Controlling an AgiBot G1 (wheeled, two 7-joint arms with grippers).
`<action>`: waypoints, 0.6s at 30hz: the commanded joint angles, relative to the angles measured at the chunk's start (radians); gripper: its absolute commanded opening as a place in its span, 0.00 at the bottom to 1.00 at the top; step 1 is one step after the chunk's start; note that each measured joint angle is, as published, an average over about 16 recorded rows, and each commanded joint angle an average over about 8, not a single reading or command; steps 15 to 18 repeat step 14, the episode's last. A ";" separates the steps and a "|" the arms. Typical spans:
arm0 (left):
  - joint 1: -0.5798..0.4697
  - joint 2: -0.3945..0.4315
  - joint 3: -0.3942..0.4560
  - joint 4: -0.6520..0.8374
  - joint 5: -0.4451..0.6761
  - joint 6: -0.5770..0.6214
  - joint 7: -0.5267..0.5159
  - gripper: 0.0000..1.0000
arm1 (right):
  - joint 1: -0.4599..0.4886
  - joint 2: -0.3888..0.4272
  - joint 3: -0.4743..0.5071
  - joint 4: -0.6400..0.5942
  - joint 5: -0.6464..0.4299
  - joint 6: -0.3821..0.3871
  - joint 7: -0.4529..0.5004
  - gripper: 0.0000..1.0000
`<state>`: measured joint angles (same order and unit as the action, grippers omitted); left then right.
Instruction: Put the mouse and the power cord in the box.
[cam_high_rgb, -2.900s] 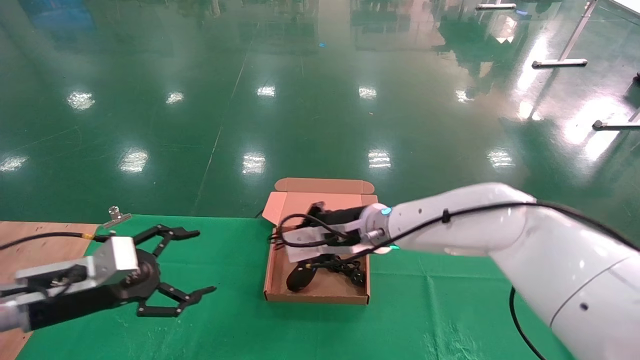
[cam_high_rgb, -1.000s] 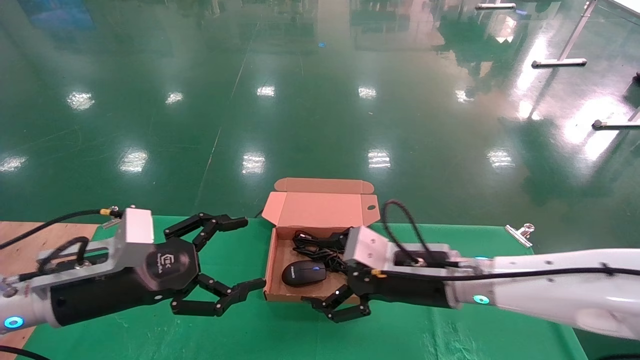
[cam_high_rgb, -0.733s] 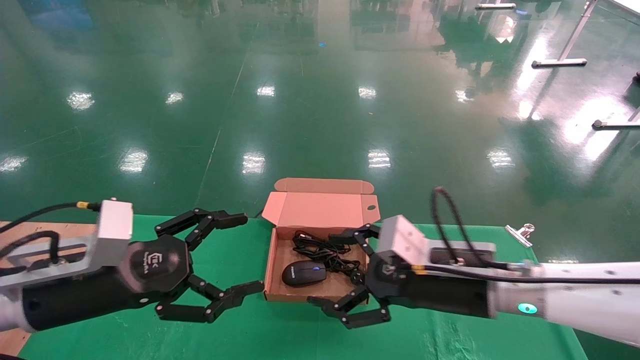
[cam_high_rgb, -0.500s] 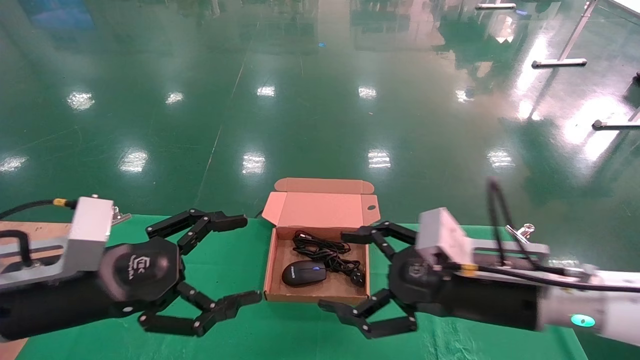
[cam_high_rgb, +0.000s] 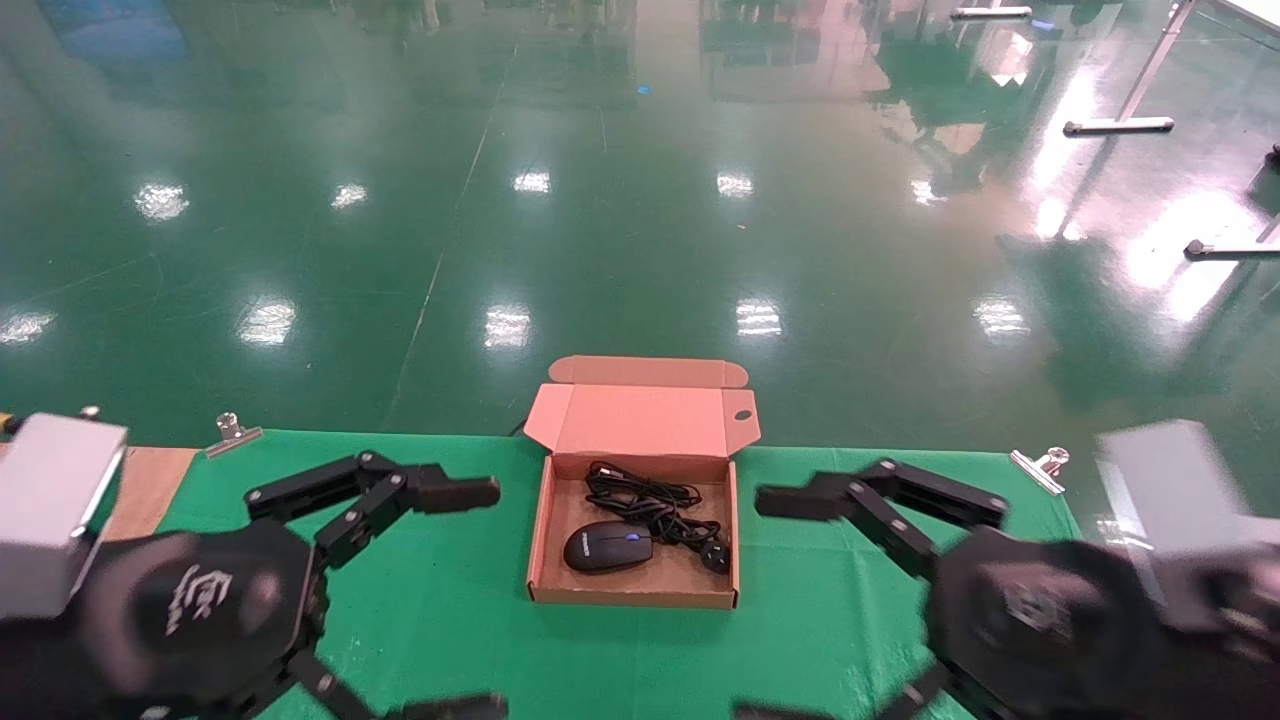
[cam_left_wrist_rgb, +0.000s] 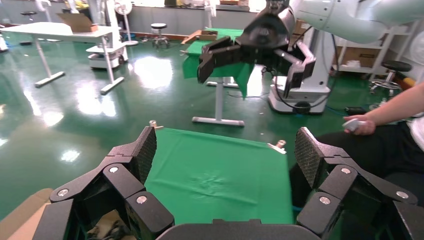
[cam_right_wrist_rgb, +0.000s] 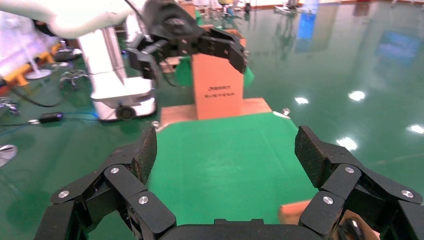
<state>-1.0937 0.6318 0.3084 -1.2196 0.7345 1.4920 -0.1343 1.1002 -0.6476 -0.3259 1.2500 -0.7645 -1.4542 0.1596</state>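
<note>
The box (cam_high_rgb: 632, 598) sits open in the middle of the green cloth, its lid (cam_high_rgb: 645, 420) folded back. Inside lie the black mouse (cam_high_rgb: 606, 547) near the front and the coiled power cord (cam_high_rgb: 648, 503) behind it, its plug (cam_high_rgb: 713, 558) at the right. My left gripper (cam_high_rgb: 480, 600) hovers open to the left of the box, with nothing between its fingers (cam_left_wrist_rgb: 147, 150). To the right of the box my right gripper (cam_high_rgb: 765, 605) is also open and holds nothing. A corner of the box (cam_right_wrist_rgb: 295, 212) shows beside the right fingers (cam_right_wrist_rgb: 307, 152).
Metal clips (cam_high_rgb: 232, 432) (cam_high_rgb: 1040, 466) pin the green cloth (cam_high_rgb: 450, 590) at its far corners. Bare wood (cam_high_rgb: 140, 480) shows at the far left. A tall cardboard carton (cam_right_wrist_rgb: 217, 85) stands beyond the cloth, and a seated person (cam_left_wrist_rgb: 380, 120) is beside the table.
The right gripper left the cord in the box, drew out to the right and came nearer the camera. The left gripper also drew back nearer the camera.
</note>
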 joint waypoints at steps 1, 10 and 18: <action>0.012 -0.013 -0.018 -0.040 -0.002 0.002 -0.034 1.00 | -0.018 0.025 0.032 0.024 0.023 -0.029 0.019 1.00; 0.031 -0.033 -0.046 -0.103 -0.007 0.008 -0.071 1.00 | -0.042 0.061 0.080 0.057 0.058 -0.071 0.037 1.00; 0.029 -0.031 -0.043 -0.095 -0.007 0.007 -0.067 1.00 | -0.040 0.057 0.074 0.053 0.054 -0.065 0.035 1.00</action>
